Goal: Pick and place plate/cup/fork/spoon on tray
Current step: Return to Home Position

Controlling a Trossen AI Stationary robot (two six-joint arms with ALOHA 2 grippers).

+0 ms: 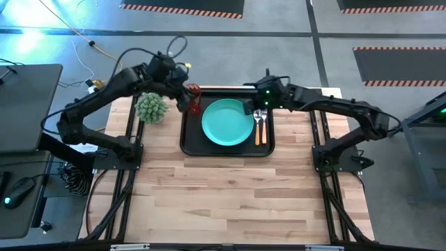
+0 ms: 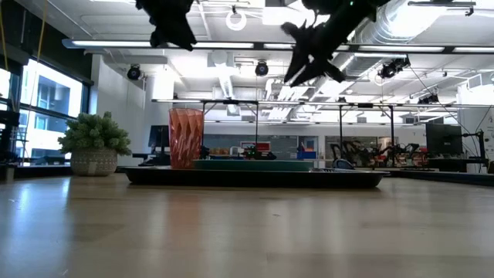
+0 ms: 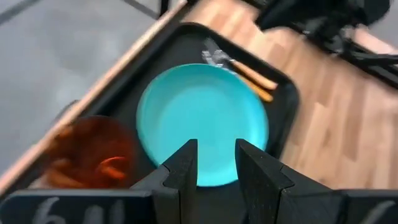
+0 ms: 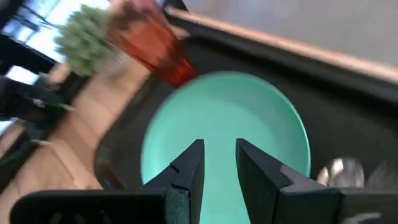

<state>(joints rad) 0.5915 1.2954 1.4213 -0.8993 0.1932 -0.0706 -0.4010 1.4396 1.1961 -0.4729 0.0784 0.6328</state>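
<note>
Tray [image 1: 191,143] holding plate [image 1: 227,123], cup [image 1: 194,97], fork [image 1: 256,125] and spoon [image 1: 263,127]; left gripper [image 3: 214,163] and right gripper [image 4: 217,165] hover above, fingers slightly parted, both empty.

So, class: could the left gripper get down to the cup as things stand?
Probably yes. The left gripper hangs open and empty just beside the cup, which stands upright at the tray's corner with nothing over it.

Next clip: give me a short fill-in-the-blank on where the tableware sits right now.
1. The teal plate lies in the middle of the black ____.
2. The red-brown cup stands on the tray, between the plate and the spiky green ____.
3. The fork and the ____ lie side by side beside the plate.

Missing words: tray; plant; spoon
</note>
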